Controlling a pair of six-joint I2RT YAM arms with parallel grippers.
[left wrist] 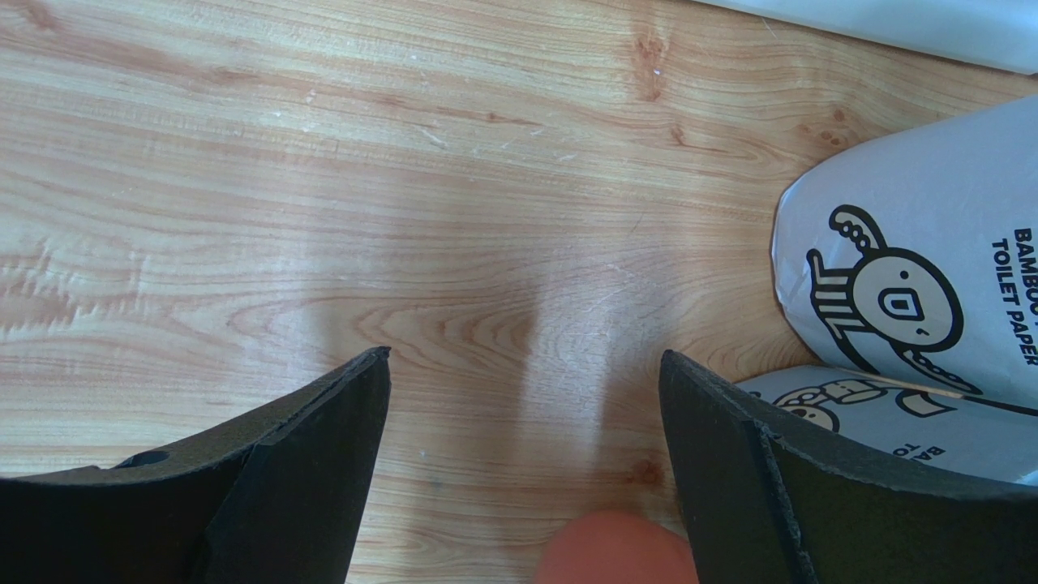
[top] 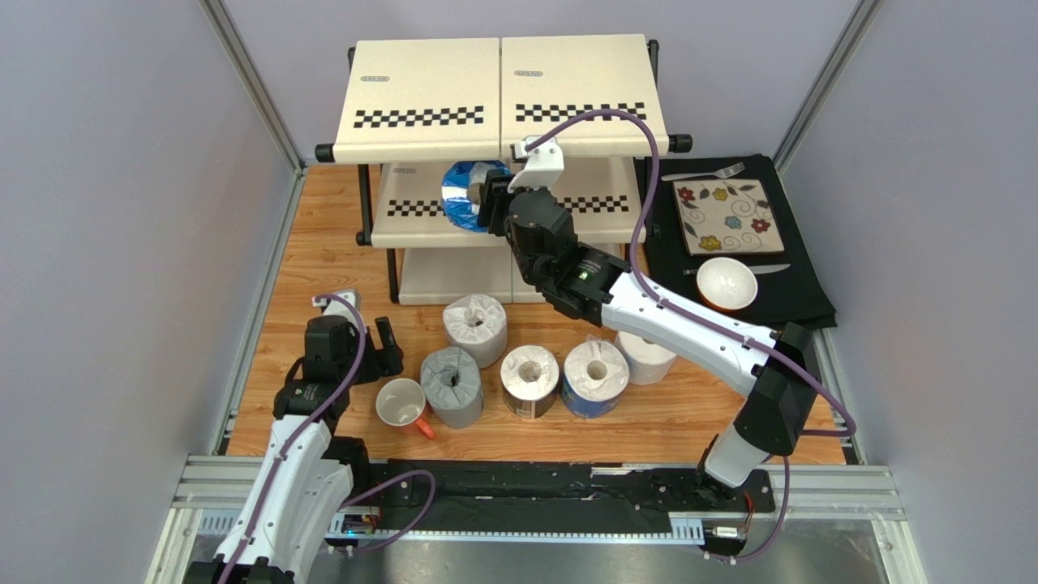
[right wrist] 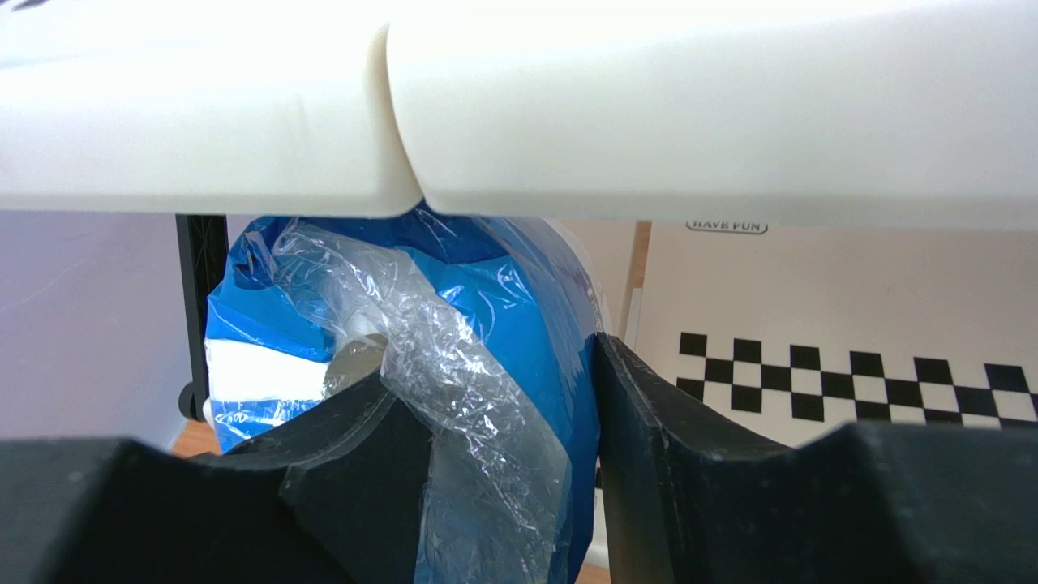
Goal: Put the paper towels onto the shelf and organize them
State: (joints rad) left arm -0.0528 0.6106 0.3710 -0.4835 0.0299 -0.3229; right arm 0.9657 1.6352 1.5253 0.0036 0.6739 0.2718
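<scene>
The right claw (right wrist: 494, 371) is closed on a blue plastic-wrapped paper roll (right wrist: 512, 292), holding it at the middle tier of the cream, checkered-strip shelf (top: 500, 85), just under the top panel. The left claw (left wrist: 524, 359) hangs wide open and empty over the wooden surface (left wrist: 366, 183), where five more upright paper rolls (top: 530, 380) stand.

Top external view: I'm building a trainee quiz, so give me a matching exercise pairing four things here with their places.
1 blue-wrapped roll
2 white bowl
3 mug
4 left gripper

a on the black mat
b open above the bare table
c beside the grey roll
d in the right gripper, at the shelf middle tier

Pairs: 1-d, 2-a, 3-c, 4-b
</scene>
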